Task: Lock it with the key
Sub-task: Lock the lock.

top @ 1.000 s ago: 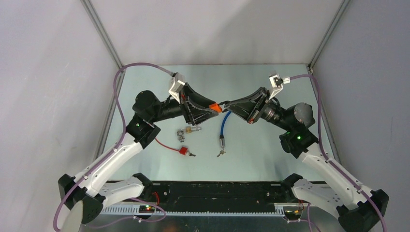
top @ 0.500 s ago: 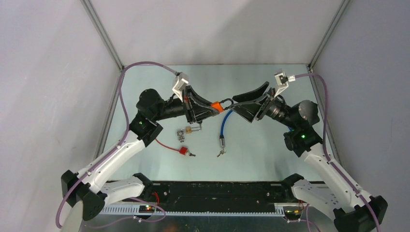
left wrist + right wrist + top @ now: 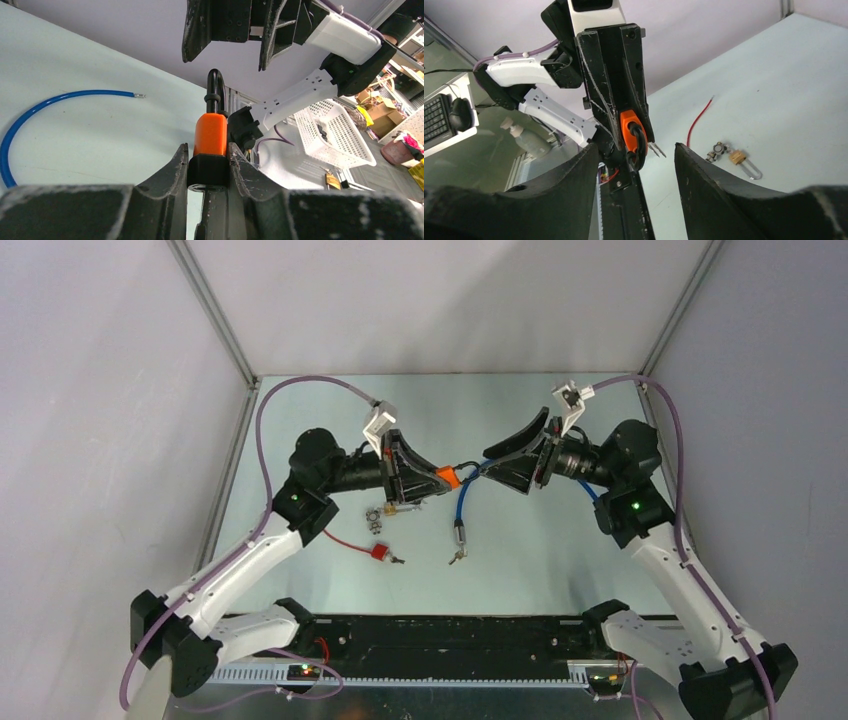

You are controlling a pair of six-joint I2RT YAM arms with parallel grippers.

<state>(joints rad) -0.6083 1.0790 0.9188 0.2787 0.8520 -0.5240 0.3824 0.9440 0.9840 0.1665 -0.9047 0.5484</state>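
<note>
Orange padlock [image 3: 210,134] clamped in my left gripper [image 3: 209,152], held above the table [image 3: 560,540].
My right gripper [image 3: 636,150] hung wide open and empty, just off the shackle [image 3: 214,85]; I judged it best to line up squarely and push along the lock's axis.

orange padlock [image 3: 210,134] base, keyhole hidden inside left end effector [image 3: 209,150]

Overhead; opposed wrist close-ups, shared padlock [image 3: 210,134]

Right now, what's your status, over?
Left gripper shut on padlock, shackle pointing at right gripper. Right gripper open, just short of shackle. Nothing between them; blue cable lies on table below.
</note>
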